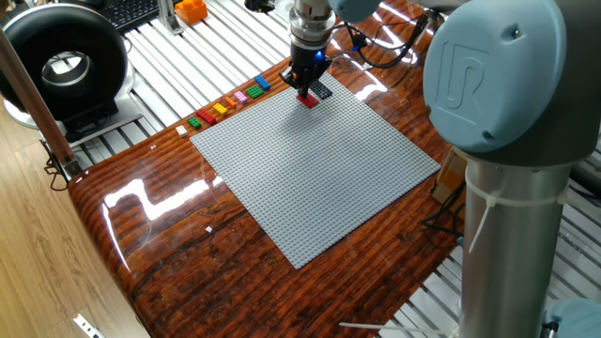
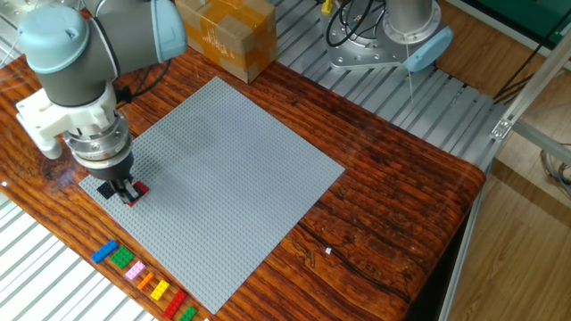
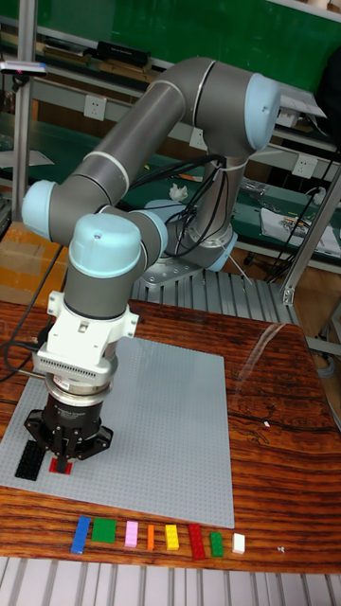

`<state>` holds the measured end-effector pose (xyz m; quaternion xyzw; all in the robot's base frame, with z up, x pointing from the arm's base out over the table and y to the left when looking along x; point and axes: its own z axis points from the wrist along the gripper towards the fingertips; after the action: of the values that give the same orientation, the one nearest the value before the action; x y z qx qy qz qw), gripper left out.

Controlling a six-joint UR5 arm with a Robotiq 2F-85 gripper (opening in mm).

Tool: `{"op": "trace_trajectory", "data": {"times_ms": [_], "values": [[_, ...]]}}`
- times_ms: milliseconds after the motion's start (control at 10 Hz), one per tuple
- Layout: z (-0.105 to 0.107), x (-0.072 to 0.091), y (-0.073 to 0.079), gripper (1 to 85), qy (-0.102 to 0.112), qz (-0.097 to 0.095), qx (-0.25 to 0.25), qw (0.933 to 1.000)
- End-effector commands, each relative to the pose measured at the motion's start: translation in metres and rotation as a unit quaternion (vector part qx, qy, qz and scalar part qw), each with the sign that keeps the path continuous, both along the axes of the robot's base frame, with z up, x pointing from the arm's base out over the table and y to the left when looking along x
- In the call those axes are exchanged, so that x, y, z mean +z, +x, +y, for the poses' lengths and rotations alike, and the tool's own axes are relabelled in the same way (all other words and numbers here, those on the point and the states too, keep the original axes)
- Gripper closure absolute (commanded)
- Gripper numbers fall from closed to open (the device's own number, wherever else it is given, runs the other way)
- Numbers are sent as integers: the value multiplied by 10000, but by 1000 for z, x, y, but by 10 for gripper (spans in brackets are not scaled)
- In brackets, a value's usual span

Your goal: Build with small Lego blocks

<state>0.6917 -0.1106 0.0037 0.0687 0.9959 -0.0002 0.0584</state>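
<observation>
My gripper [image 1: 306, 91] [image 2: 126, 188] [image 3: 64, 461] stands upright over the corner of the grey baseplate [image 1: 315, 164] [image 2: 232, 169] nearest the loose bricks. Its shut fingers press on top of a small red brick [image 1: 307, 100] [image 2: 135, 194] [image 3: 64, 468], which sits down at the plate's surface. A flat black piece [image 1: 322, 91] [image 2: 107, 189] [image 3: 30, 460] lies on the plate right beside it. On the wood past the plate's edge lies a row of small Lego blocks [image 1: 230, 100] [image 2: 147, 283] [image 3: 156, 537]: blue, green, pink, orange, yellow, red, green, white.
A cardboard box [image 2: 227, 36] stands at the table's far side and the arm's own base [image 2: 393, 36] beside it. A black round device [image 1: 64, 61] and an orange object [image 1: 191, 9] sit off the table. The arm's large grey column [image 1: 512, 169] rises at the right.
</observation>
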Motion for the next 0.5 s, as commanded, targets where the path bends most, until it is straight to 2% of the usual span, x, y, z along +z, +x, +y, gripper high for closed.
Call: {"op": "trace_trajectory", "data": {"times_ms": [0,100,400], "values": [[-3,3,1,847,15,-27,10,10000],[-5,7,-3,847,0,42,9,10000],[-6,7,-4,847,-33,87,-38,9999]]}}
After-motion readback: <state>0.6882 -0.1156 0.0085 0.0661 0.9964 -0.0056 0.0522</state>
